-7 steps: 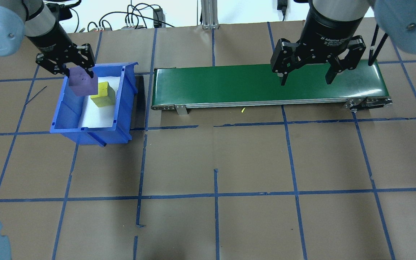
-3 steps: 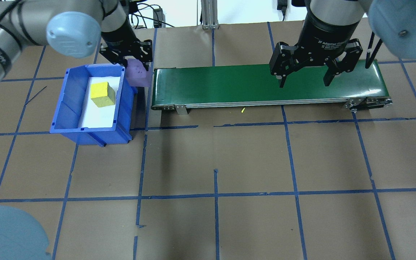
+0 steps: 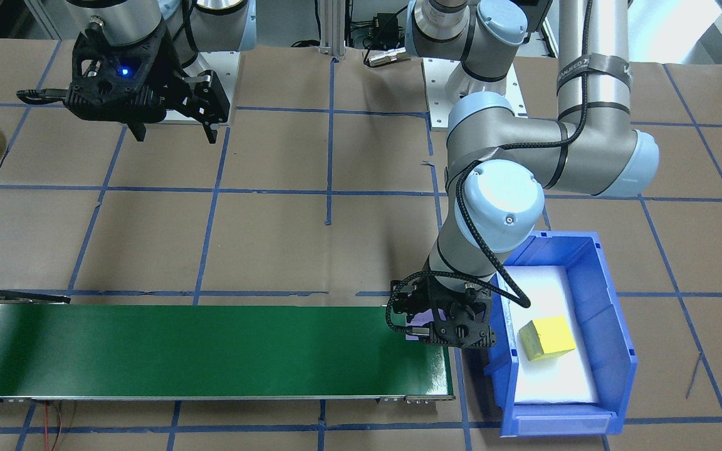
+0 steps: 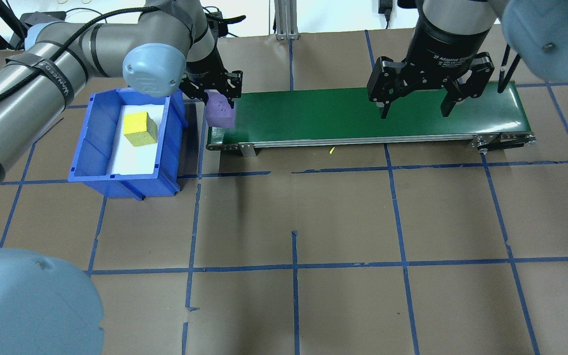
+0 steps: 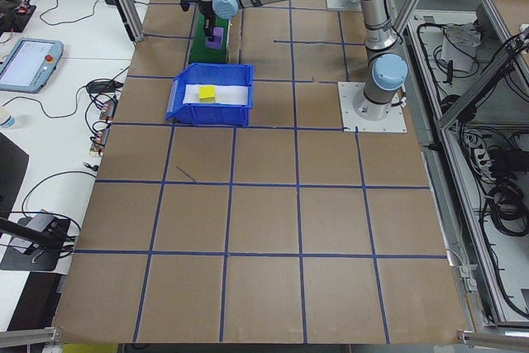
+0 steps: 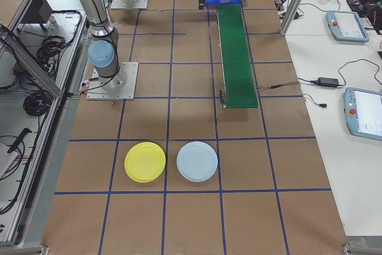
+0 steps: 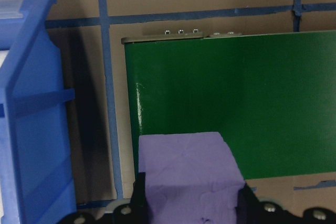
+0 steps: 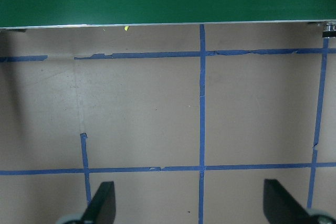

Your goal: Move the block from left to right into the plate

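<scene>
Left arm [image 4: 67,64]: swung from over the blue bin [image 4: 131,138] to the green conveyor [image 4: 363,113] near end.
Purple block [image 4: 220,111]: pinched in left gripper [image 4: 215,93] jaws, over belt edge; drop looks next.
Right gripper [image 4: 414,101]: jaws spread, waiting at far end.
Yellow plate [image 6: 145,162]: far off, on desk.

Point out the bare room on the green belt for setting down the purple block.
The conveyor belt is bare between the left gripper, which holds the purple block at its bin end, and the open right gripper over the far end. It is crowded beside the blue bin.
</scene>
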